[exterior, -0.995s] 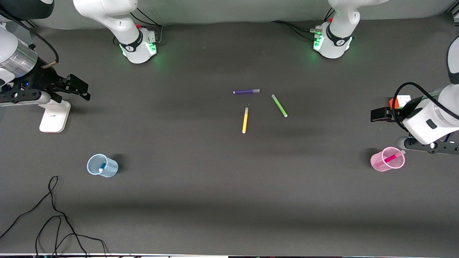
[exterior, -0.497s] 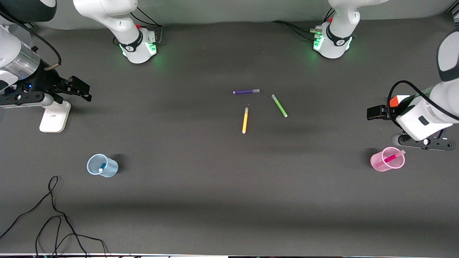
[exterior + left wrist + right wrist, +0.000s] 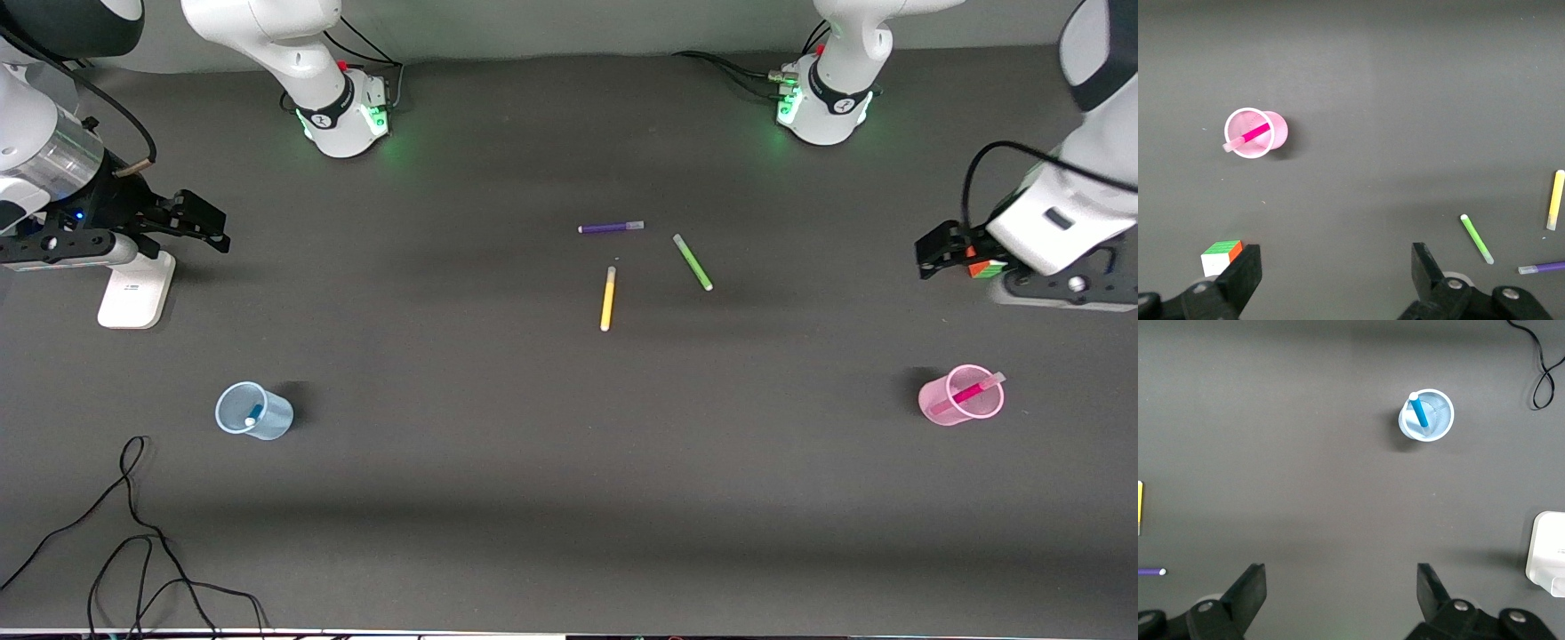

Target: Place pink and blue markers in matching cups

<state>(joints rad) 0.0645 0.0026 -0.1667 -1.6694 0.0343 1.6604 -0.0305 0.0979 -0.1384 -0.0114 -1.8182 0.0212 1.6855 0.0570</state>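
Note:
The pink marker [image 3: 969, 389] leans inside the pink cup [image 3: 944, 402] at the left arm's end of the table; the left wrist view shows the same marker [image 3: 1255, 133] in its cup [image 3: 1277, 128]. The blue marker [image 3: 254, 413] stands in the pale blue cup [image 3: 274, 418] at the right arm's end, also seen as marker [image 3: 1419, 412] and cup [image 3: 1439, 420] in the right wrist view. My left gripper [image 3: 935, 249] [image 3: 1336, 273] hangs open and empty, away from the pink cup. My right gripper [image 3: 206, 226] [image 3: 1341, 593] is open and empty, away from the blue cup.
Purple [image 3: 610, 228], green [image 3: 693, 262] and yellow [image 3: 608, 299] pens lie mid-table. A colour cube [image 3: 985, 268] [image 3: 1221, 257] sits under the left hand. A white stand [image 3: 133, 289] is below the right hand. A black cable [image 3: 133, 533] curls near the front edge.
The left arm has lifted and drawn back from the pink cup toward the robots' bases, now over the colour cube. The right gripper has barely shifted.

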